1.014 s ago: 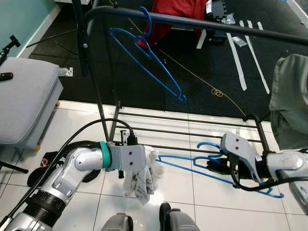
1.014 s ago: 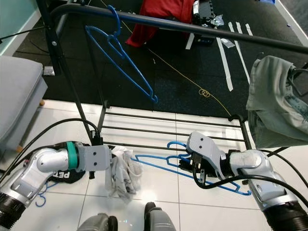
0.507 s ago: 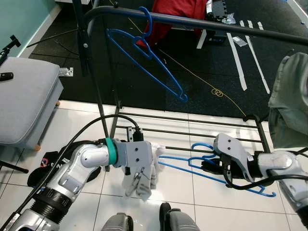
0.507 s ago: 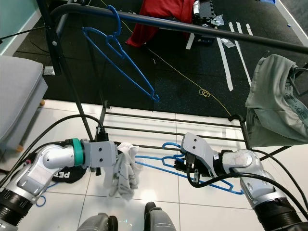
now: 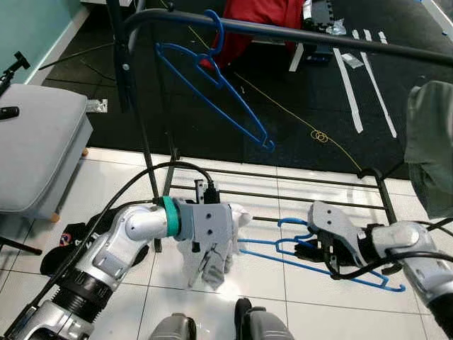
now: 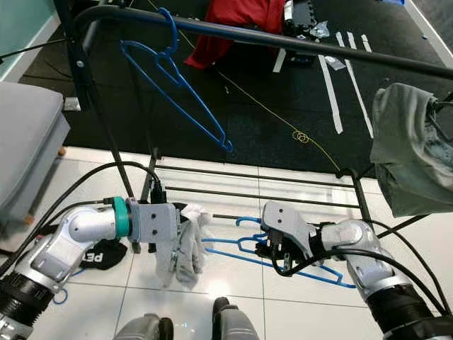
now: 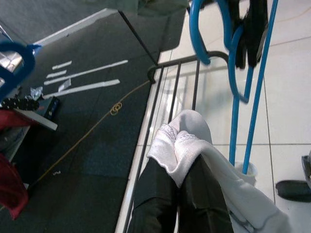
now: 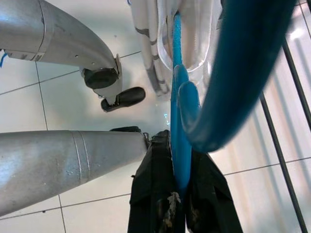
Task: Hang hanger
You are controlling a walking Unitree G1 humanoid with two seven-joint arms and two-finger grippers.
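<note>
Below, my right gripper (image 5: 311, 249) has its fingers clamped on a blue hanger (image 5: 322, 265), held low over the tiled floor (image 5: 283, 312) near the rack's base bars. My left gripper (image 5: 212, 248) pinches a white cloth (image 5: 216, 244) just beside the hanger's tip. Overhead, the rail (image 5: 318, 37) already carries another hanger (image 5: 212, 85). By my estimate the task is early: the held hanger must yet be raised and hooked over the rail.
</note>
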